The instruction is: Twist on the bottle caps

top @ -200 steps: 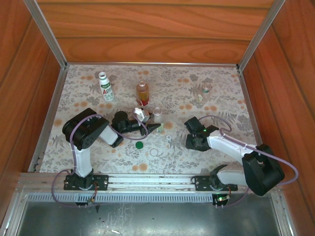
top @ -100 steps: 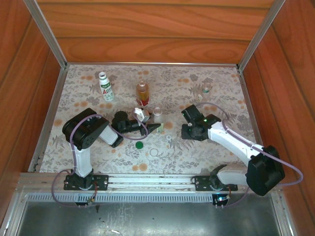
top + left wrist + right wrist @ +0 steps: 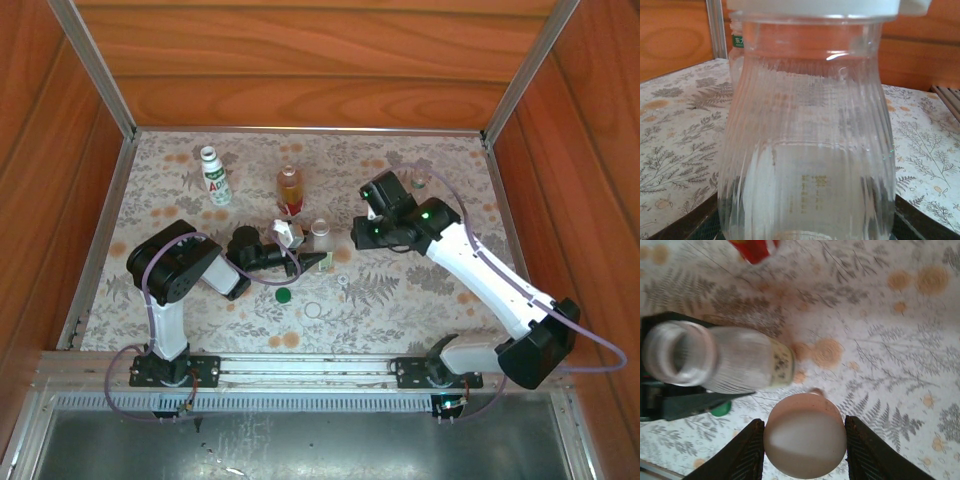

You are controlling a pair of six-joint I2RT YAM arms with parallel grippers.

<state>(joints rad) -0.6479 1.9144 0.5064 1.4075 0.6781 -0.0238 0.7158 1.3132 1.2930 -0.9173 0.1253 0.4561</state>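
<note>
My left gripper (image 3: 316, 259) is shut on the short clear ribbed bottle (image 3: 320, 234), which is held upright above mid-table and looms close in the left wrist view (image 3: 807, 150). Seen from the right wrist, the bottle's mouth (image 3: 675, 352) is open. My right gripper (image 3: 358, 236) hovers just right of this bottle. It is shut on a round white cap (image 3: 805, 432), pinched between both black fingers (image 3: 752, 452). A dark green cap (image 3: 284, 295) and a clear cap (image 3: 314, 311) lie loose nearer the front. The white bottle (image 3: 215, 176) and the amber bottle (image 3: 290, 188) stand behind.
A clear bottle with a greenish label (image 3: 419, 181) stands at the back right, partly behind my right arm. A small clear cap (image 3: 343, 281) lies on the flowered tablecloth (image 3: 420, 300). Wooden walls (image 3: 300, 60) close the table on three sides.
My right arm has swung from the front right up and leftward to beside the short clear bottle, still holding the white cap. The left arm and its bottle have stayed put.
</note>
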